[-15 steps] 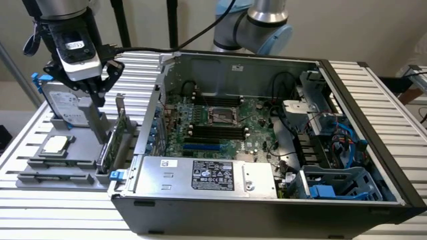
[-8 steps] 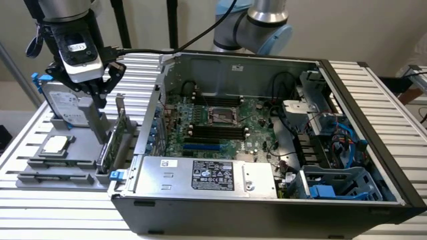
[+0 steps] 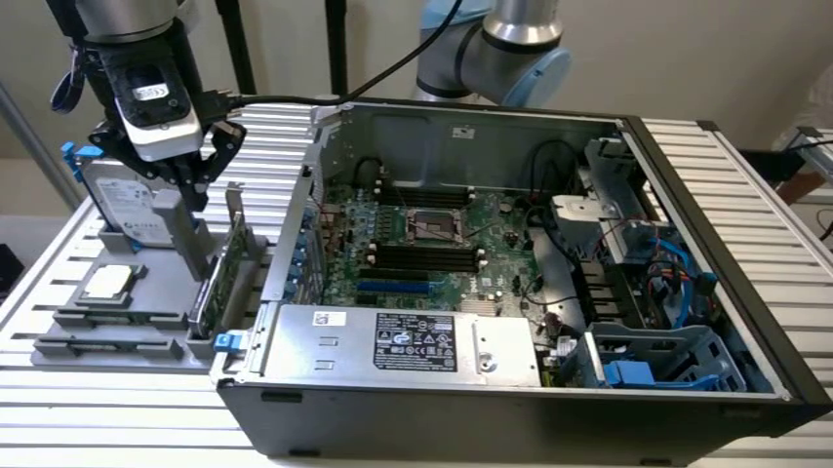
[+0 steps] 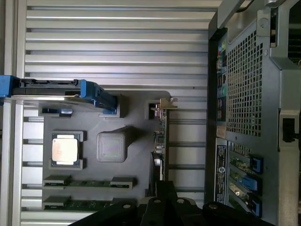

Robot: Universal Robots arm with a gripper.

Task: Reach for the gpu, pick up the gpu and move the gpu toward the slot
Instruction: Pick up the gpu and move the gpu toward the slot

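Observation:
The gpu (image 3: 224, 268) is a thin green card standing on edge in a grey holder (image 3: 78, 322), with its silver bracket (image 3: 234, 210) up at the far end. In the wrist view the gpu (image 4: 162, 141) shows edge-on, and its bracket (image 4: 163, 104) lies away from my fingers. My gripper (image 3: 195, 195) hangs above the holder, just to the exterior view's left of the bracket, shut and holding nothing. Seen from the wrist, the gripper (image 4: 165, 188) lines up with the card's near end. A blue slot (image 3: 394, 288) lies on the motherboard inside the open computer case (image 3: 677, 390).
The holder also carries a silver hard drive with a blue frame (image 3: 124, 200), a processor chip (image 3: 111, 283), a grey block (image 4: 113, 146) and narrow memory sticks (image 4: 89, 181). The case's perforated rear wall (image 4: 254, 108) stands close beside the gpu. Everything rests on a slatted metal table (image 3: 131, 419).

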